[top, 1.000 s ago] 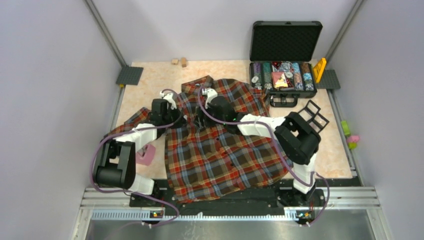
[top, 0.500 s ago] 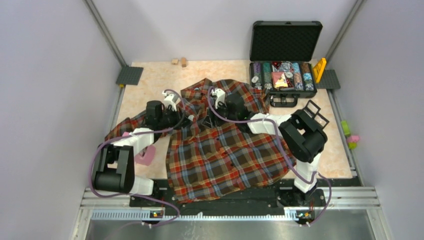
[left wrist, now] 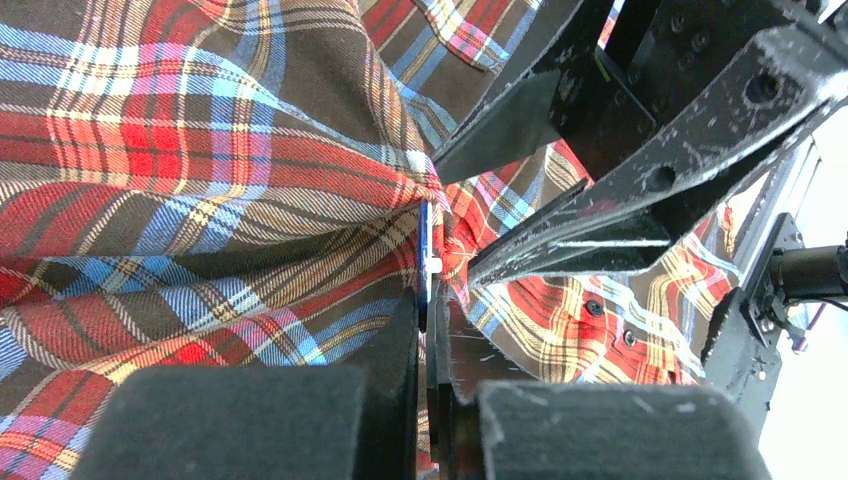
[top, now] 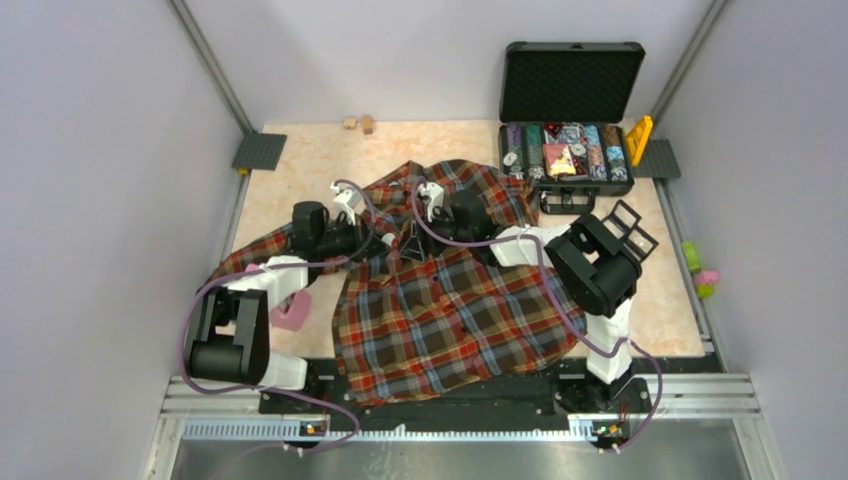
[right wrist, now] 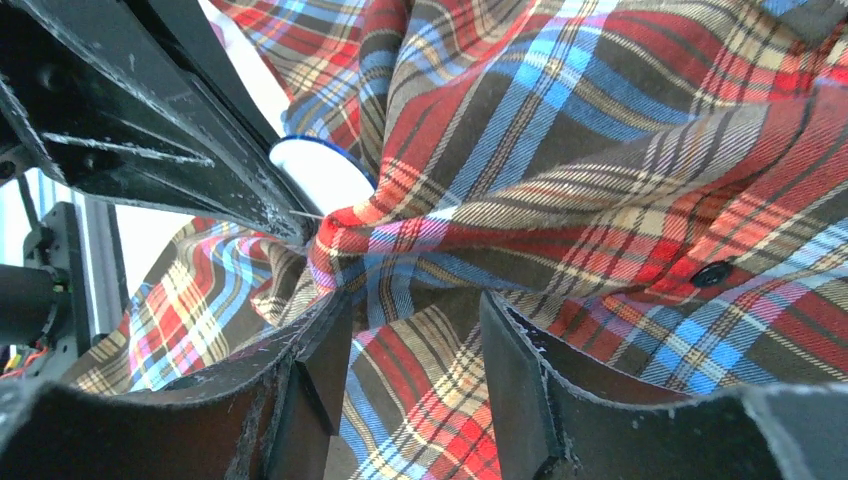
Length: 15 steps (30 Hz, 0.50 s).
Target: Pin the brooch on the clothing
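The plaid shirt lies spread over the table, bunched up near its collar. My left gripper is shut on the brooch, a thin blue-edged disc seen edge-on at its fingertips. The brooch presses against a raised fold of the shirt. In the right wrist view the brooch shows as a pale disc with a blue rim, held by the left fingers against the shirt. My right gripper faces the left one. Its jaws stand open around the fold, and its fingers show just beyond the brooch.
An open black case of small items stands at the back right, with a black rack beside it. A pink block lies by the left arm. Two small wooden blocks lie at the back edge.
My left gripper has moved right, closer to the right gripper. The shirt's collar area has bunched between them and its left sleeve has pulled out straighter.
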{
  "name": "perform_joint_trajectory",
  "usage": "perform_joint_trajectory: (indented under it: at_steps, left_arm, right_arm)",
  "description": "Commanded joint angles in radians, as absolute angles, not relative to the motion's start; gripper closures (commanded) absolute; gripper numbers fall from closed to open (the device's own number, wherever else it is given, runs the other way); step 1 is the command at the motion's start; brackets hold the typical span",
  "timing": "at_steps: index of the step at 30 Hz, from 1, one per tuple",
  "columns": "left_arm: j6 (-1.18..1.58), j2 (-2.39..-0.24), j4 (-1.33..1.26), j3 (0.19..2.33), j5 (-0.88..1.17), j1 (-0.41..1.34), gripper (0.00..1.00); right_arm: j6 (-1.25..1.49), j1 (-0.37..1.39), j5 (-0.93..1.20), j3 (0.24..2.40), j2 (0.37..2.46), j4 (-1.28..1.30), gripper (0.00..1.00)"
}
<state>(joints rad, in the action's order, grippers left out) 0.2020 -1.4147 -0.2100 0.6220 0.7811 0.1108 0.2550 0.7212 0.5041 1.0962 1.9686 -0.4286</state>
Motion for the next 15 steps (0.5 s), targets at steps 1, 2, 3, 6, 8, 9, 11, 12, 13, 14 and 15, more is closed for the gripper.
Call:
perform_joint_trajectory:
  at_steps: [1,2,3,6,8,9,11,12,13,14,15]
  left_arm:
    - [0.17,-1.406,-0.246,0.62,0.836,0.107,1.0]
    - [0.168,-1.406,-0.245,0.622,0.837,0.107,1.0]
    - [0.166,-1.407,-0.241,0.623,0.84,0.107,1.0]
    - [0.16,-1.405,-0.233,0.627,0.842,0.107,1.0]
    - [0.156,-1.405,-0.235,0.627,0.848,0.107,1.0]
    - [0.155,-1.409,-0.235,0.627,0.852,0.107,1.0]
    - [0.154,-1.411,-0.237,0.627,0.86,0.107,1.0]
    - [0.152,-1.41,-0.237,0.627,0.863,0.107,1.0]
    - [0.151,-1.411,-0.238,0.626,0.867,0.107,1.0]
    - [0.15,-1.41,-0.238,0.626,0.869,0.107,1.0]
    - [0.15,-1.41,-0.238,0.626,0.871,0.107,1.0]
  right_arm:
    - [0.275,0.695,0.594,1.146,1.967,-0.541,0.49]
    - [0.275,0.694,0.605,1.149,1.967,-0.544,0.49]
    - [0.275,0.693,0.613,1.154,1.969,-0.543,0.49]
    - [0.273,0.693,0.626,1.17,1.981,-0.531,0.48]
    - [0.271,0.693,0.629,1.179,1.988,-0.53,0.48]
    - [0.274,0.693,0.63,1.183,1.99,-0.533,0.48]
    - [0.277,0.693,0.633,1.196,1.996,-0.53,0.48]
    - [0.278,0.694,0.633,1.2,1.999,-0.527,0.48]
    - [0.279,0.693,0.634,1.206,2.003,-0.524,0.48]
    - [0.279,0.694,0.634,1.21,2.007,-0.523,0.49]
    - [0.277,0.693,0.634,1.216,2.01,-0.52,0.5]
